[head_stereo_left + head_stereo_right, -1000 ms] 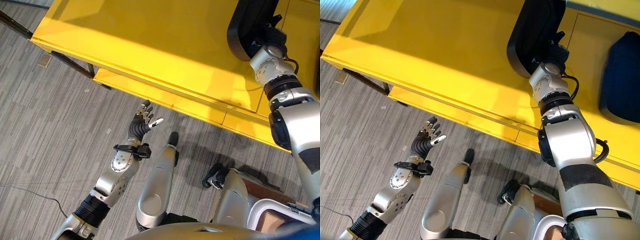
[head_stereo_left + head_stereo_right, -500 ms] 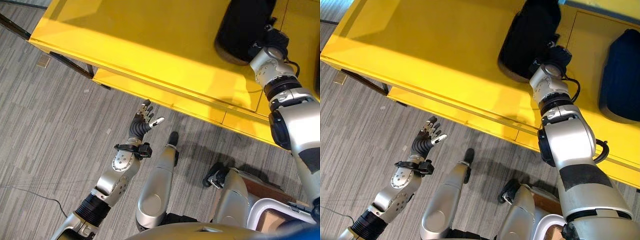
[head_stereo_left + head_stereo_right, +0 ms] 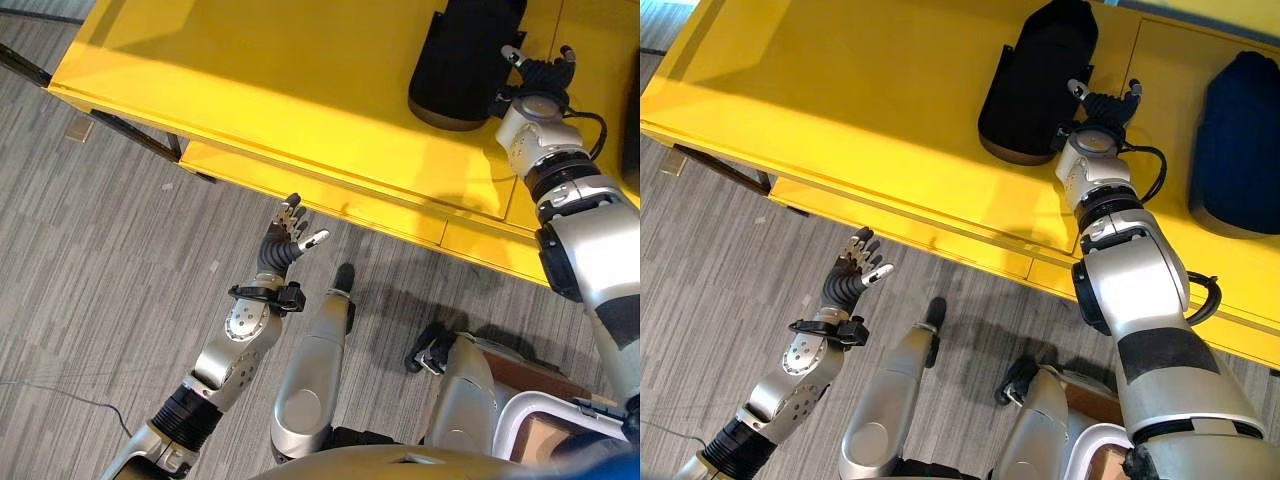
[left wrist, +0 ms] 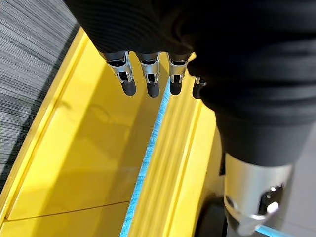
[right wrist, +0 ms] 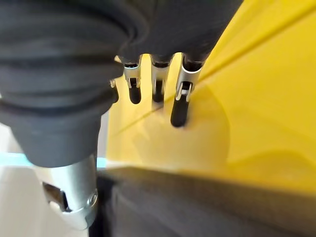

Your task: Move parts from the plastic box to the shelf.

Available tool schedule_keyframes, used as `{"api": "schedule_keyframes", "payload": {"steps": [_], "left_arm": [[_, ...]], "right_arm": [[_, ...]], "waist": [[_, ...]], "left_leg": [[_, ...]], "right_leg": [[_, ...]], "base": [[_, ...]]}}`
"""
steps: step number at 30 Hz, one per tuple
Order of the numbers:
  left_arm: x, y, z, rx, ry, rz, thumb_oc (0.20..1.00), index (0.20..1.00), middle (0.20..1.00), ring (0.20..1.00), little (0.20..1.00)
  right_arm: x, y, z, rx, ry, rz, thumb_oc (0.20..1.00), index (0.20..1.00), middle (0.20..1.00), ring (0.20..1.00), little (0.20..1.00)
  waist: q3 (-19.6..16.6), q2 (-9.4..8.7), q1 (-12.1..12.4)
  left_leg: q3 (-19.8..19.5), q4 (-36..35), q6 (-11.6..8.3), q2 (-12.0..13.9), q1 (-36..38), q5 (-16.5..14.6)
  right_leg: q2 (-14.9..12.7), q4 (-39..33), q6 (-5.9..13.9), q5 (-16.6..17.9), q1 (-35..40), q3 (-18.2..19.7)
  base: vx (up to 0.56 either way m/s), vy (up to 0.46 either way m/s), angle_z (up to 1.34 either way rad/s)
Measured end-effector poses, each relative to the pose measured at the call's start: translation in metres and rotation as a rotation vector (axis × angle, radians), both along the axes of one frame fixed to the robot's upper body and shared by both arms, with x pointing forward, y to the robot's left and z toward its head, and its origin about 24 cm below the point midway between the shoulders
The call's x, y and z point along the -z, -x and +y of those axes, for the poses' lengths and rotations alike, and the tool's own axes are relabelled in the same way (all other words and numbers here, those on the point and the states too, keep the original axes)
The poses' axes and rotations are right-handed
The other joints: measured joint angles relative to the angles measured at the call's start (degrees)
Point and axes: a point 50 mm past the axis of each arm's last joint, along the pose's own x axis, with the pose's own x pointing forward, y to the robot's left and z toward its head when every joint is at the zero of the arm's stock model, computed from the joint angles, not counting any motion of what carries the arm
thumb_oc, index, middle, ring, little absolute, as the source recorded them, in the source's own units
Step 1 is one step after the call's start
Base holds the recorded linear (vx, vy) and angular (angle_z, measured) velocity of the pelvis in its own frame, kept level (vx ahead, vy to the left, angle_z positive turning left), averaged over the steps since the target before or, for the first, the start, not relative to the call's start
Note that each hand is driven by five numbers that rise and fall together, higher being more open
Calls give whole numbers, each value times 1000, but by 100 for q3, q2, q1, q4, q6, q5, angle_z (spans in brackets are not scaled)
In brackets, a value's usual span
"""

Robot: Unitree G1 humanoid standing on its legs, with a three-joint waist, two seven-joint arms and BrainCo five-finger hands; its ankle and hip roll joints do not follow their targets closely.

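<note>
part: black part (image 3: pixel 1038 82) is lying on the yellow shelf (image 3: pixel 860 110), blue part (image 3: pixel 1238 135) well apart | right hand (image 3: pixel 1102 108) is hovering just beside it, fingers spread, holding nothing | left hand (image 3: pixel 290 238) is hanging open over the floor | handling: looking stiff, smooth, bulky; judging a grip across its narrow end safest

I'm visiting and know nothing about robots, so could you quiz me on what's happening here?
1. True or false: the right hand is curled round the black part.
2. Where does the black part lie? A) on the floor B) on the yellow shelf C) in the left hand
3. Fill in: the left hand hangs open over the grey ____.

Key: 1 false, its fingers are open beside the part; 2 B; 3 floor.
</note>
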Motion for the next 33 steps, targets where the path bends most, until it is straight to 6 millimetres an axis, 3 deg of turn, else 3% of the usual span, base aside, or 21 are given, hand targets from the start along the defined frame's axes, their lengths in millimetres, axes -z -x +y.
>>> {"api": "schedule_keyframes", "payload": {"steps": [6, 11, 14, 17, 19, 23, 26, 27, 30, 31, 33], "left_arm": [[-5, -3, -1, 4, 1, -20, 1000, 1000, 1000, 1000, 1000], [-5, -3, 1, -3, 0, -28, 1000, 1000, 1000, 1000, 1000], [-5, -3, 4, -12, -1, -26, 1000, 1000, 1000, 1000, 1000], [-5, -5, 7, -21, -3, -30, 1000, 1000, 1000, 1000, 1000], [1, -4, 12, -47, -7, -1, 1000, 1000, 1000, 1000, 1000], [7, 0, 17, -70, 0, 28, 1000, 1000, 1000, 1000, 1000], [23, 11, 29, -136, 18, 101, 1000, 1000, 1000, 1000, 1000], [29, 17, 35, -177, 42, 128, 1000, 1000, 1000, 1000, 1000], [35, 25, 45, -234, 66, 159, 1000, 1000, 1000, 1000, 1000], [41, 30, 45, -236, 85, 180, 1000, 1000, 1000, 1000, 1000], [46, 34, 43, -248, 111, 199, 1000, 1000, 1000, 1000, 1000]], "right_arm": [[-26, 1, 18, -47, 107, -95, 1000, 1000, 1000, 1000, 1000], [-64, 11, 53, -122, 206, -268, 1000, 1000, 1000, 1000, 1000], [-68, 21, 87, -226, 227, -365, 1000, 1000, 1000, 1000, 1000], [-64, 25, 103, -277, 213, -395, 1000, 1000, 1000, 1000, 1000], [-50, 34, 115, -343, 163, -434, 1000, 1000, 1000, 1000, 1000], [1, 45, 112, -389, 2, -416, 1000, 1000, 1000, 1000, 1000], [73, 81, 113, -490, -121, -356, 1000, 1000, 1000, 1000, 1000], [97, 105, 108, -523, -186, -345, 1000, 1000, 1000, 1000, 1000], [131, 125, 112, -595, -228, -254, 1000, 1000, 1000, 1000, 1000], [151, 147, 103, -625, -283, -221, 1000, 1000, 1000, 1000, 1000], [169, 165, 96, -660, -313, -177, 1000, 1000, 1000, 1000, 1000]], "waist": [[0, 1, -27], [-3, 6, -134], [-6, 10, -195], [-15, 24, -309], [-97, 35, -435], [-290, 96, -538], [-579, 82, -760], [-662, 123, -770], [-865, 130, -998], [-1079, 158, -1086], [-1135, 181, -1157]], "left_leg": [[-3, -79, -39, 48, 179, 27], [14, -206, -38, 79, 362, 63], [126, -443, -82, 180, 654, 196], [144, -644, -75, 232, 844, 233], [157, -923, -104, 274, 1012, 321], [292, -1392, -88, 399, 1342, 509], [394, -1983, -104, 505, 1765, 680], [473, -2287, -112, 539, 2011, 792], [621, -2536, -112, 645, 2215, 832], [657, -2730, -107, 681, 2283, 888], [762, -2822, -107, 725, 2464, 917]], "right_leg": [[53, -9, -24, 0, 125, 7], [76, -43, -79, 1, 234, 25], [199, -233, -110, 139, 416, 79], [261, -340, -138, 167, 530, 112], [320, -522, -122, 202, 611, 91], [493, -854, -93, 383, 802, 138], [658, -1261, -67, 498, 1046, 164], [711, -1417, -68, 561, 1217, 144], [870, -1619, -42, 617, 1291, 268], [932, -1719, -50, 643, 1300, 272], [988, -1822, -34, 660, 1449, 277]], "base": [[-18, -21, -2], [-31, -12, -4], [-13, -23, -20], [-64, -28, -11], [10, -49, -11], [29, -43, -20], [50, -60, -20], [42, -24, -30], [55, -34, -28], [65, -26, -17], [47, -21, -20]]}}
